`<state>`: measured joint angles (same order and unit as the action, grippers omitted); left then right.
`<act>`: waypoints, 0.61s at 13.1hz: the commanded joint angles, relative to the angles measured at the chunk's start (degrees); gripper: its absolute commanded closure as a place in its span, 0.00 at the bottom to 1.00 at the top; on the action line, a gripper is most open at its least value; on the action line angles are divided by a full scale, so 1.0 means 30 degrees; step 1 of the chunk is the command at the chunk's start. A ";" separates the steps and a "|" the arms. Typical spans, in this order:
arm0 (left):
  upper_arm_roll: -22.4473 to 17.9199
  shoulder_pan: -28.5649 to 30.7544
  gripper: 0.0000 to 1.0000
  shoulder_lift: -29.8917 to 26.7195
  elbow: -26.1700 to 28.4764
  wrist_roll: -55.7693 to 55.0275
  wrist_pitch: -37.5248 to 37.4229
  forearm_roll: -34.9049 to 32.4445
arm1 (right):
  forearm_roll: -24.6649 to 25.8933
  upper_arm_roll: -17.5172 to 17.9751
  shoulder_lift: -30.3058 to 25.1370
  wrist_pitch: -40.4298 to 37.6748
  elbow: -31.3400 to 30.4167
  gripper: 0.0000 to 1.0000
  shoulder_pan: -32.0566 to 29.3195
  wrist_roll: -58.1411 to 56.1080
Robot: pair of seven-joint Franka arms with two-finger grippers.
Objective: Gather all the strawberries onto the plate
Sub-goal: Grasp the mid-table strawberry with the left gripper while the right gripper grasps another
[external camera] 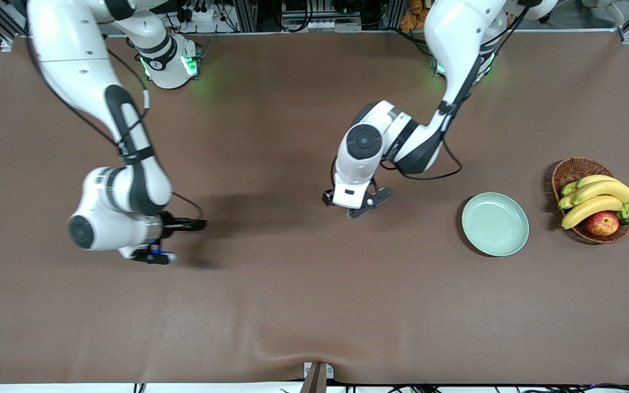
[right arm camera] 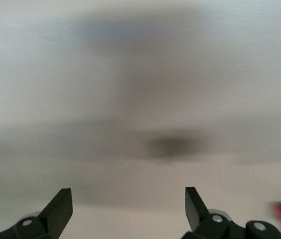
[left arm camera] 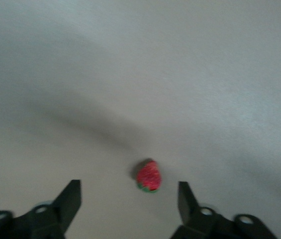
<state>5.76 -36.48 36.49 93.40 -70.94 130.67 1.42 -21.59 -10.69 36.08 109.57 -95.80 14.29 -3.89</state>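
Left end effector (left arm camera: 129, 196): open, over the table (external camera: 292, 305) mid-span, fingers astride a strawberry (left arm camera: 148, 176) lying on the cloth, not touching it.
Right end effector (right arm camera: 129, 201): open, empty, low over the right arm's end of the table.
Plate (external camera: 495, 224): empty, beside the basket (external camera: 568, 170) of bananas (external camera: 595, 199) and apple (external camera: 602, 223).

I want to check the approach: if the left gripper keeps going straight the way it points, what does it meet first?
Probably the small red strawberry with a green cap, lying on the brown tablecloth between the open fingers of the left gripper. Depth is unclear.
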 commanded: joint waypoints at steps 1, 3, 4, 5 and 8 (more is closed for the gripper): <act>-0.0191 -0.0611 0.24 0.1338 -0.0898 0.0149 0.1818 -0.0501 | 0.2181 0.0281 -0.0570 -0.1243 -0.0527 0.00 -0.1066 -0.2383; -0.0191 -0.0846 0.17 0.1865 -0.0898 0.0355 0.2293 -0.0707 | 0.2624 0.0223 -0.0395 -0.1687 -0.0760 0.00 -0.1829 -0.4264; -0.0191 -0.1050 0.18 0.1955 -0.0898 0.0442 0.2294 -0.1317 | 0.2655 0.0165 -0.0336 -0.1688 -0.0993 0.00 -0.2152 -0.4676; -0.0162 -0.1052 0.18 0.2043 -0.0840 0.0443 0.2323 -0.2252 | 0.2771 0.0077 -0.0336 -0.1688 -0.1199 0.00 -0.2387 -0.4913; -0.0161 -0.1082 0.22 0.2394 -0.0780 0.0414 0.2324 -0.2525 | 0.4437 -0.0041 -0.0015 -0.1542 -0.1288 0.00 -0.2506 -0.4770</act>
<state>5.74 -39.34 42.53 92.17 -69.90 137.42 -4.91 -11.29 -11.18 36.16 104.70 -98.82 6.94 -17.81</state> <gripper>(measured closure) 0.189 0.000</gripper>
